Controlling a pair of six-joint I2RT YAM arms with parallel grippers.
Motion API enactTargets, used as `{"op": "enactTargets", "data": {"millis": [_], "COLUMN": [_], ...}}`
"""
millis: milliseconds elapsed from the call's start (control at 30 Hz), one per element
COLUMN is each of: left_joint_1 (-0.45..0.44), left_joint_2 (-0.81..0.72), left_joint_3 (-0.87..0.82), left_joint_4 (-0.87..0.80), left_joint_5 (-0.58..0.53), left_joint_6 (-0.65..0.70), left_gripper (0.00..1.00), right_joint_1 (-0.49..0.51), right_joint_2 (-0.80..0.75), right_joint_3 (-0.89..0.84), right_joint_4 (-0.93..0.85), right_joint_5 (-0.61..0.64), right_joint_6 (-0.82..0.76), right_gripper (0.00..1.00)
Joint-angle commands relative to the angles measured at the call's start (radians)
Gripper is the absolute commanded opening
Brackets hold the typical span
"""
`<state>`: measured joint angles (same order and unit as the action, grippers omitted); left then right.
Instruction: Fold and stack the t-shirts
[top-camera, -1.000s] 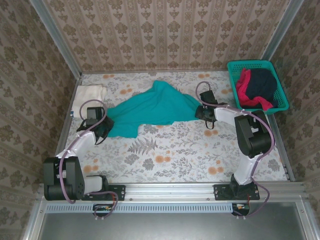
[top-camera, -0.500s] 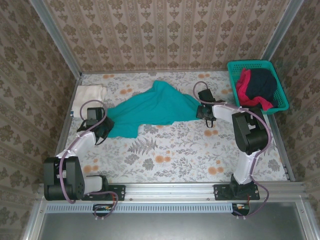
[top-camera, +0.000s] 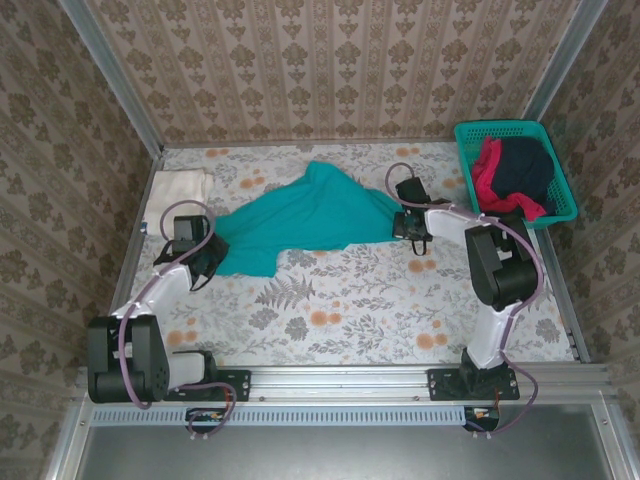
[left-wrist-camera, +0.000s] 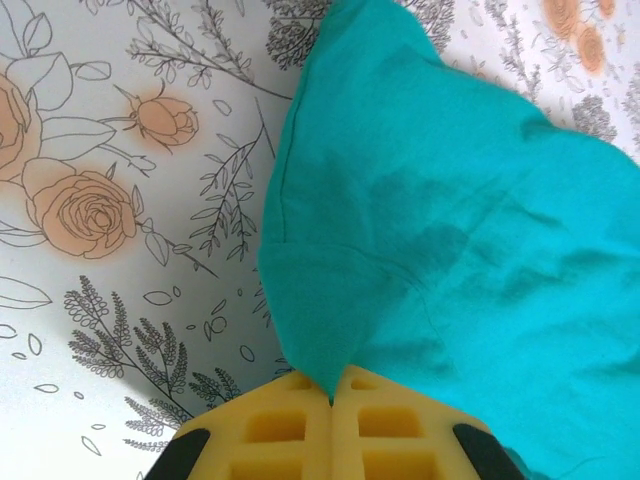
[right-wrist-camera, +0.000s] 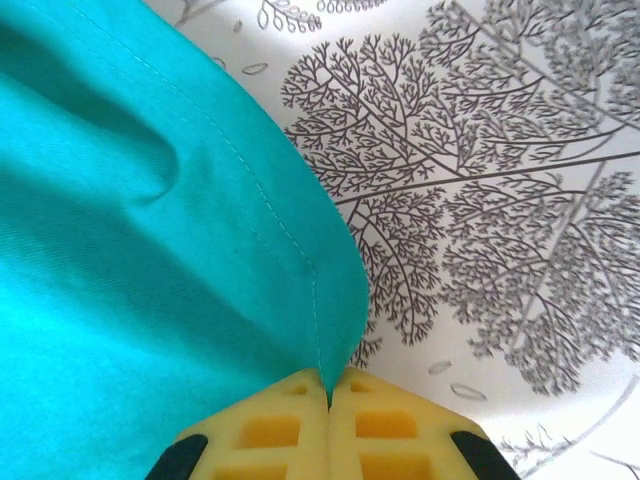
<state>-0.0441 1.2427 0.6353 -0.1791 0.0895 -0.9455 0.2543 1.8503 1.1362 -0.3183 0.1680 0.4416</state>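
Note:
A teal t-shirt (top-camera: 305, 212) is stretched across the middle of the flowered table between both arms. My left gripper (top-camera: 203, 255) is shut on its left corner; the wrist view shows teal cloth (left-wrist-camera: 450, 210) pinched between the yellow pads (left-wrist-camera: 290, 425). At the shirt's right corner my right gripper (top-camera: 400, 222) is shut too, a hemmed edge (right-wrist-camera: 200, 250) caught between its yellow pads (right-wrist-camera: 370, 430). A cream-white folded shirt (top-camera: 180, 187) lies at the back left. Red (top-camera: 487, 170) and dark navy (top-camera: 525, 165) shirts sit in the basket.
The teal mesh basket (top-camera: 560, 205) stands at the back right corner. Patterned walls close in the table on three sides. Bare flowered tabletop (top-camera: 340, 310) spreads in front of the teal shirt, toward the arm bases.
My right gripper has just closed on the shirt's corner. The left gripper and its corner have barely moved.

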Motion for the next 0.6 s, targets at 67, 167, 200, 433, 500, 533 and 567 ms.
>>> {"op": "enactTargets", "data": {"millis": [67,167,200,433,500,533,567], "left_joint_1": [0.009,0.013,0.015,0.044,0.050,0.051,0.053], "left_joint_2": [-0.105,-0.177,-0.202,-0.365,-0.393,-0.402,-0.410], "left_joint_3": [0.034,0.099,0.122,0.335,0.401,0.432,0.466], "left_joint_4": [-0.004,-0.051,-0.072,-0.208,-0.246,-0.259,-0.273], "left_joint_5": [-0.008,-0.019,-0.028,-0.080,-0.089,-0.088,-0.087], "left_joint_6": [0.038,0.080,0.097,0.204,0.230,0.240,0.249], "left_gripper": [0.00,0.00,0.00,0.00,0.00,0.00,0.00], "right_joint_1": [0.002,0.002,0.001,0.003,0.003,0.003,0.003], "right_joint_2": [-0.244,-0.394,-0.446,-0.782,-0.868,-0.899,-0.932], "right_joint_3": [-0.028,-0.049,-0.058,-0.052,-0.042,-0.037,-0.027], "right_joint_4": [0.035,0.097,0.120,0.191,0.211,0.220,0.225], "right_joint_5": [-0.032,-0.053,-0.055,-0.120,-0.104,-0.101,-0.099], "right_joint_6": [0.001,0.000,-0.002,-0.103,-0.110,-0.120,-0.132], "right_gripper": [0.00,0.00,0.00,0.00,0.00,0.00,0.00]}}
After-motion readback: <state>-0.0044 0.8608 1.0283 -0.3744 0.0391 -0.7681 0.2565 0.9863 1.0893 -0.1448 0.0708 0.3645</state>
